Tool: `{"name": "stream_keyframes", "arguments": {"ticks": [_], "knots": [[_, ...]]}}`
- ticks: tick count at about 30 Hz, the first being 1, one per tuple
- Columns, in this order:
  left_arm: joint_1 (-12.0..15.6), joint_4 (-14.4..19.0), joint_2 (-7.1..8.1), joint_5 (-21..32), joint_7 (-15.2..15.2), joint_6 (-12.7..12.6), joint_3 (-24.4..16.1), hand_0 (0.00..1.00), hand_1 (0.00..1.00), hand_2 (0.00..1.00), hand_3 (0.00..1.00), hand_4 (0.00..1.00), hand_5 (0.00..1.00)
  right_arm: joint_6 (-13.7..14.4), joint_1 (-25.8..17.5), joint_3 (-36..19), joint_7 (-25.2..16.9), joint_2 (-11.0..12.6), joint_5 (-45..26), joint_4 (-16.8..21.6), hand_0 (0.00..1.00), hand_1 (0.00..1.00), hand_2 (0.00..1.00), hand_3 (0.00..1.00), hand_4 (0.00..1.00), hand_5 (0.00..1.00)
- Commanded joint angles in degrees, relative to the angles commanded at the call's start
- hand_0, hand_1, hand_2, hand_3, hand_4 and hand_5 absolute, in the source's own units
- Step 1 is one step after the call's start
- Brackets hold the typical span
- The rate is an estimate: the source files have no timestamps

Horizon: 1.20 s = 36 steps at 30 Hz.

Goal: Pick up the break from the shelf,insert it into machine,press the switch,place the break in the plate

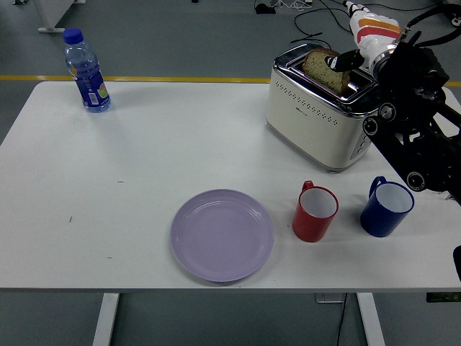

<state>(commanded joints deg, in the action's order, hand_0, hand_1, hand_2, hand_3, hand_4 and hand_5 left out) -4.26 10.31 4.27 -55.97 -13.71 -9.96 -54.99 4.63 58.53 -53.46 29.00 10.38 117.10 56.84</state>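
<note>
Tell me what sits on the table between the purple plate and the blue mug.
In the head view, the red mug stands between the purple plate and the blue mug, apart from both.

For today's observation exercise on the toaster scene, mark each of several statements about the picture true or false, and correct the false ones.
1. The slice of brown bread sits low in a slot of the cream and chrome toaster. True.
2. The round lilac plate holds a slice of bread. False: nothing lies on it.
3. The red mug stands to the left of the blue mug. True.
4. The clear plastic water bottle with a blue cap lies on its side. False: it stands upright at the table's far left.
5. The robot's right hand is over the toaster. True.
</note>
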Motion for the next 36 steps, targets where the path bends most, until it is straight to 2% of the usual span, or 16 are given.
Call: {"name": "stream_keyframes", "arguments": {"ticks": [3, 4, 5, 7, 10, 11, 12, 16, 17, 20, 22, 23, 24, 31, 36], "knots": [[0.1, 0.0, 0.02, 0.4, 0.1, 0.0, 0.3, 0.663, 0.577, 0.603, 0.629, 0.349, 0.998, 6.7, -3.2, -2.2, 0.0, 3.2, -2.5, 4.8, 0.827, 0.777, 0.944, 0.983, 0.747, 0.197], [0.1, 0.0, 0.03, 0.4, 0.1, 0.0, 0.3, 0.663, 0.577, 0.603, 0.629, 0.349, 0.998, 7.4, -3.4, -2.3, 0.0, 3.4, -2.7, 5.1, 0.827, 0.777, 0.944, 0.983, 0.747, 0.197], [0.1, 0.0, -0.01, 0.4, 0.2, 0.0, 0.1, 0.663, 0.578, 0.602, 0.629, 0.348, 0.998, 9.6, -4.6, -3.4, -0.9, 4.5, -3.6, 6.6, 0.527, 0.532, 0.625, 0.835, 0.49, 0.126], [0.1, 0.0, -0.03, 0.5, 0.2, 0.0, 0.2, 0.663, 0.578, 0.602, 0.629, 0.348, 0.998, 13.9, -6.8, -5.3, -2.7, 6.6, -6.1, 9.0, 0.527, 0.532, 0.625, 0.835, 0.49, 0.126], [0.1, 0.0, -0.04, 0.5, 0.2, 0.1, 0.2, 0.663, 0.578, 0.602, 0.629, 0.348, 0.998, 17.2, -10.1, -7.5, -4.6, 9.6, -10.8, 12.0, 0.527, 0.532, 0.625, 0.835, 0.49, 0.126], [0.2, 0.0, -0.05, 0.5, 0.2, 0.1, 0.1, 0.664, 0.578, 0.604, 0.629, 0.347, 0.998, 17.6, -11.0, -8.0, -4.8, 10.4, -12.1, 12.9, 0.224, 0.251, 0.354, 0.731, 0.363, 0.002], [0.2, 0.0, -0.05, 0.4, 0.2, 0.1, 0.0, 0.664, 0.578, 0.604, 0.629, 0.347, 0.998, 17.9, -11.9, -8.3, -5.0, 11.1, -13.2, 13.6, 0.224, 0.251, 0.354, 0.731, 0.363, 0.002], [0.3, 0.0, -0.14, 0.4, 0.3, 0.1, -0.3, 0.664, 0.578, 0.604, 0.629, 0.347, 0.998, 18.1, -15.1, -9.5, -5.0, 13.2, -15.0, 16.1, 0.224, 0.251, 0.354, 0.731, 0.363, 0.002], [0.3, 0.0, -0.16, 0.3, 0.3, 0.1, -0.3, 0.662, 0.578, 0.604, 0.629, 0.347, 0.998, 17.9, -15.9, -9.6, -5.1, 13.7, -15.1, 16.5, 0.206, 0.209, 0.316, 0.695, 0.385, 0.002], [0.4, 0.0, -0.19, 0.1, 0.3, 0.1, -0.5, 0.662, 0.578, 0.604, 0.629, 0.347, 0.998, 16.3, -18.2, -10.0, -5.0, 15.0, -15.8, 17.8, 0.206, 0.209, 0.316, 0.695, 0.385, 0.002], [0.4, 0.0, -0.23, 0.1, 0.4, 0.1, -0.6, 0.662, 0.578, 0.604, 0.629, 0.347, 0.998, 14.2, -19.7, -10.1, -5.4, 15.7, -16.6, 18.6, 0.206, 0.209, 0.316, 0.695, 0.385, 0.002], [0.4, 0.0, -0.24, 0.1, 0.4, 0.1, -0.6, 0.661, 0.578, 0.604, 0.628, 0.346, 0.998, 13.3, -20.3, -10.1, -5.5, 16.0, -17.4, 18.9, 0.177, 0.193, 0.299, 0.714, 0.44, 0.002], [0.4, 0.0, -0.22, 0.2, 0.5, 0.2, -0.5, 0.661, 0.578, 0.604, 0.628, 0.346, 0.998, 12.4, -21.1, -10.0, -5.6, 16.2, -18.1, 19.3, 0.177, 0.193, 0.299, 0.714, 0.44, 0.002], [0.4, 0.0, -0.12, 0.2, 0.6, 0.2, -0.4, 0.661, 0.577, 0.604, 0.628, 0.345, 0.998, 8.0, -24.6, -9.2, -5.0, 16.9, -18.3, 20.5, 0.177, 0.193, 0.293, 0.717, 0.443, 0.002], [0.4, 0.0, -0.11, 0.0, 0.6, 0.2, -0.5, 0.66, 0.577, 0.603, 0.628, 0.346, 0.998, 6.3, -26.8, -9.9, -4.4, 17.3, -18.2, 20.9, 0.173, 0.191, 0.296, 0.723, 0.42, 0.002]]}}
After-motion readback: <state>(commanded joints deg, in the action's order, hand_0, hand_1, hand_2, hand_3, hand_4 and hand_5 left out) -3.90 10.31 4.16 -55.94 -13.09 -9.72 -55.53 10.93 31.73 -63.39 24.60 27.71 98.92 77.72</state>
